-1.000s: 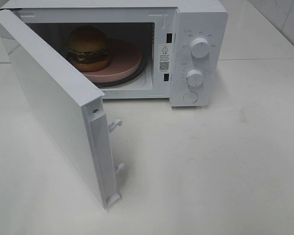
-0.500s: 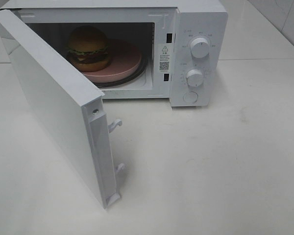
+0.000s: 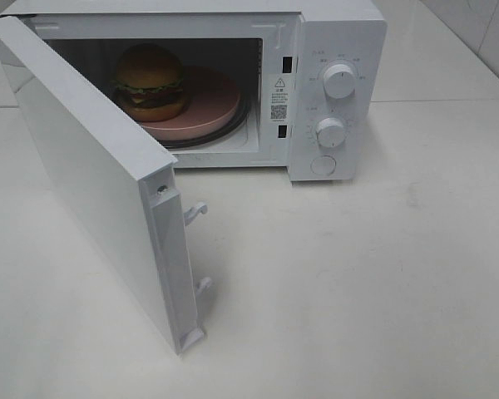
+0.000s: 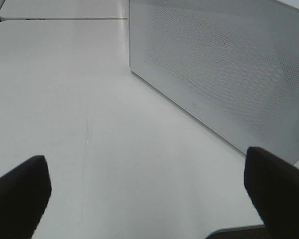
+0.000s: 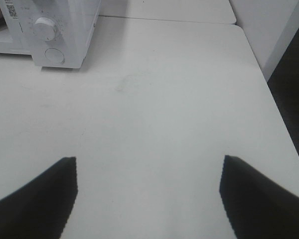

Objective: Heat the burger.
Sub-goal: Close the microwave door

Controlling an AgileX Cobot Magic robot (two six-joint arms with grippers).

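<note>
white table (image 3: pixel 382 274) carries a microwave (image 3: pixel 341 50), door (image 3: pixel 91 183) swung open, burger (image 3: pixel 150 81) on a pink plate (image 3: pixel 208 104) inside; left gripper (image 4: pixel 145 167) and right gripper (image 5: pixel 148 164) both spread wide over the table.

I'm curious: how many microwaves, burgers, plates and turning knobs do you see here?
Microwave: 1
Burger: 1
Pink plate: 1
Knobs: 2
Total: 5
</note>
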